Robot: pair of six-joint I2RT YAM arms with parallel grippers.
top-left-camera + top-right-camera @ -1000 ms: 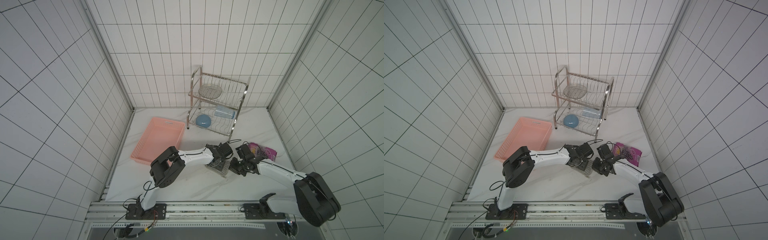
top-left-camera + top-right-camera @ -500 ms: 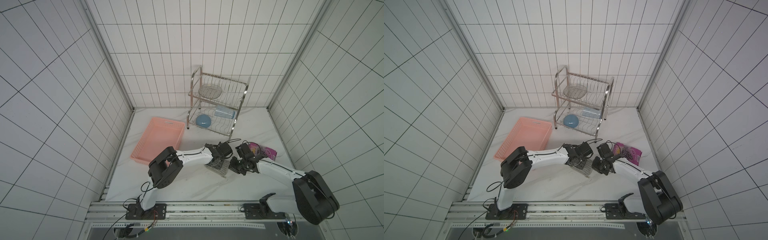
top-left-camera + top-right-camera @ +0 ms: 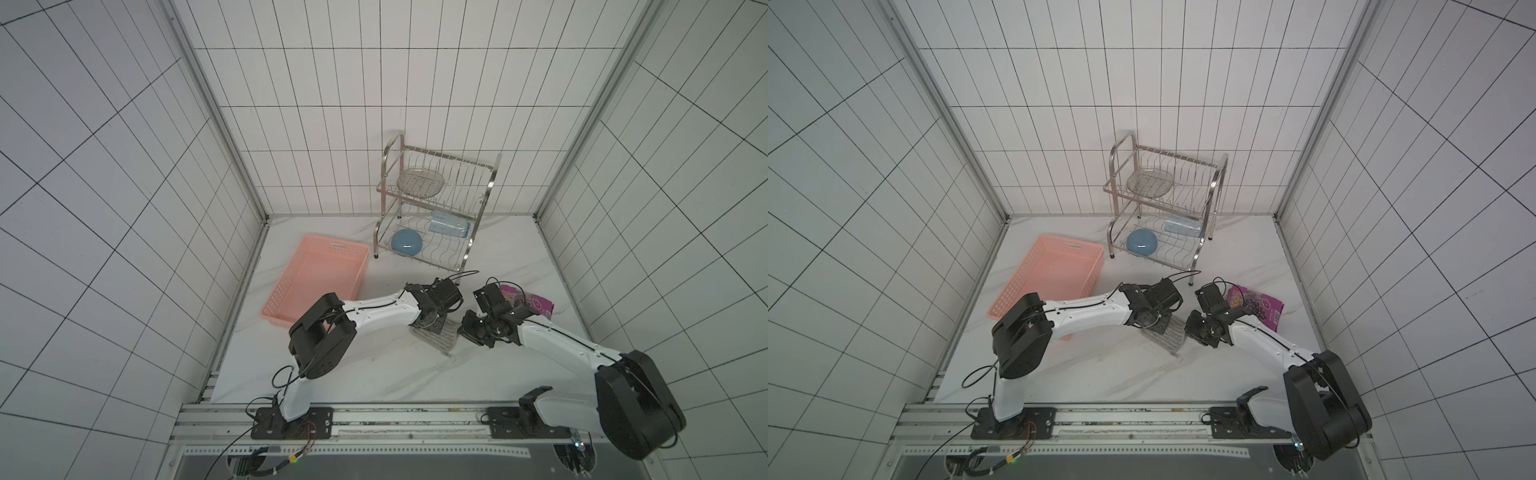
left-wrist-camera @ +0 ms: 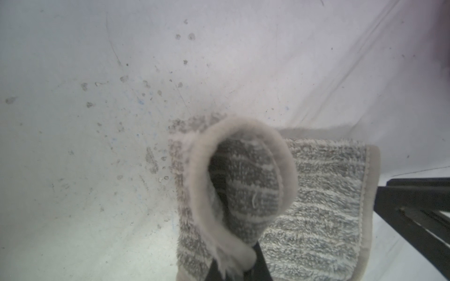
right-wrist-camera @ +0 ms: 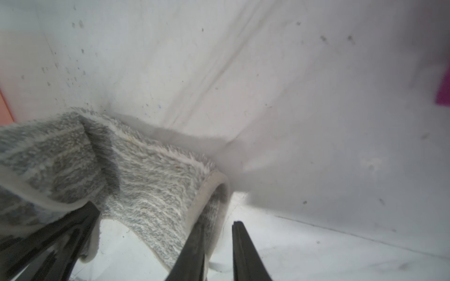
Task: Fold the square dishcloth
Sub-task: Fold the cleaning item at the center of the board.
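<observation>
Dishcloth (image 3: 441, 335) lies doubled over near the purple packet (image 3: 528, 301). Left gripper (image 4: 233, 270) is pinched tight on a curled corner. Right gripper (image 5: 216, 233) is slightly parted and has the cloth's edge between its fingers. We should carry that corner low and lay the edges square before letting go.

The grey, pale-striped square dishcloth (image 4: 316, 206) is seen as soft, fluffy cloth, bound with a smooth hem. The white marbled tabletop (image 4: 97, 73) is matt and speckled. The wire dish rack (image 3: 432, 205) is made of polished metal, the pink perforated basket (image 3: 328, 249) of plastic.
</observation>
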